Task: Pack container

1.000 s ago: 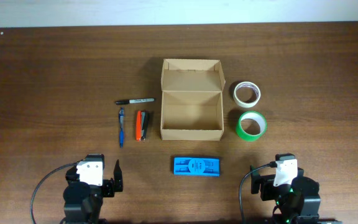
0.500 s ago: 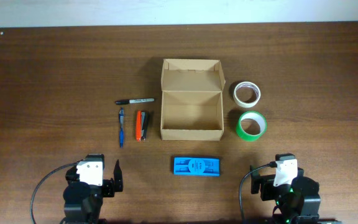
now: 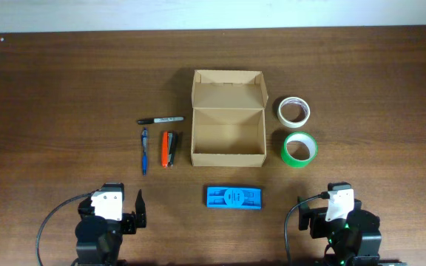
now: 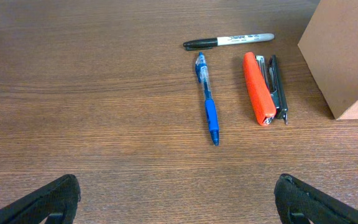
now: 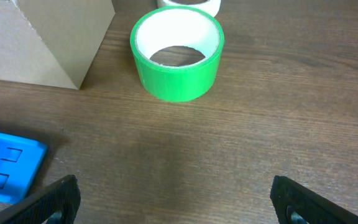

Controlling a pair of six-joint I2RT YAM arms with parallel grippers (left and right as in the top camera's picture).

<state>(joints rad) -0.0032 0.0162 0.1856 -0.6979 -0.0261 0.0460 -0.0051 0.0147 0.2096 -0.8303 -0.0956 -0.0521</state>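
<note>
The container sits open near the middle of the tabletop. Its flap lid is folded back on the far side and its inside is bare, so nothing looks packed yet. With the mouth facing straight up, things can be dropped in from above by either arm.

The loose items lie on either side of it, within reach of the nearer arm. On the left are an orange stapler just beside the box wall, a blue pen parallel to it, and a black marker lying crosswise beyond both. All three are apart from one another, which leaves room for fingers to close on each. On the right, a green tape roll and a white tape roll rest flat, holes upward, near the container's side. A flat blue plastic item lies in front of the box, between the two arms.

The left end effector hangs low at the near edge with its fingers spread wide and nothing between them, looking toward the pen and stapler. The right end effector is equally wide and empty, facing the green roll. Both seem parked at rest, with the first pick not begun.
</note>
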